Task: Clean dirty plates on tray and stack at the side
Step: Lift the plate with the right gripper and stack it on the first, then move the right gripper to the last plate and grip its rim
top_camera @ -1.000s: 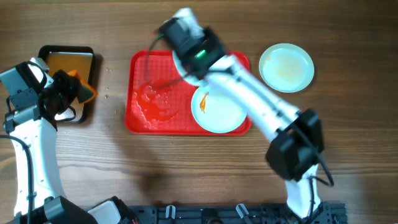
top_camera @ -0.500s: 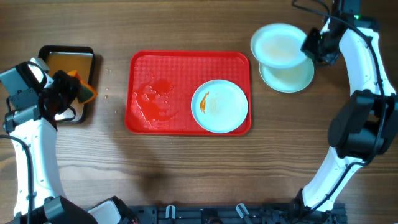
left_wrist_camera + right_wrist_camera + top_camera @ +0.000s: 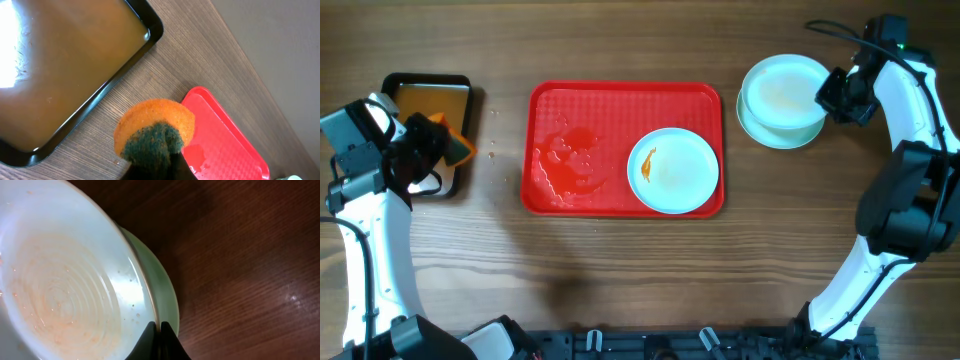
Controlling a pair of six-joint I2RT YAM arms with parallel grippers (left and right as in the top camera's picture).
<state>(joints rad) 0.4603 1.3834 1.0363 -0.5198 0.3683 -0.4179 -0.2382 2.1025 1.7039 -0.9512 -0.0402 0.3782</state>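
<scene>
1. far left, a black pan of brownish water sits on the wooden tabletop; the left wrist view shows its rounded corner close up.
2. just right of the pan, the left tool is pinching an orange sponge with a dark green scrub side. from the wrist the sponge hangs over bare wood between pan and tray, touching neither.
3. centre, the red tray lies flat, with a wet glossy patch on its left half.
4. on the tray's right half sits one white plate, an orange smear near its left edge.
5. off the tray, to the right, two plates are stacked: the lower plate flat on the tabletop, the upper plate shifted a little toward the far edge. i cannot tell if it rests fully on the one below.
6. the right tool is clamped on the upper plate's right rim. the wrist view shows the fingers pressed together on that rim, faint orange film inside the upper plate, and the lower plate peeking out beneath.
</scene>
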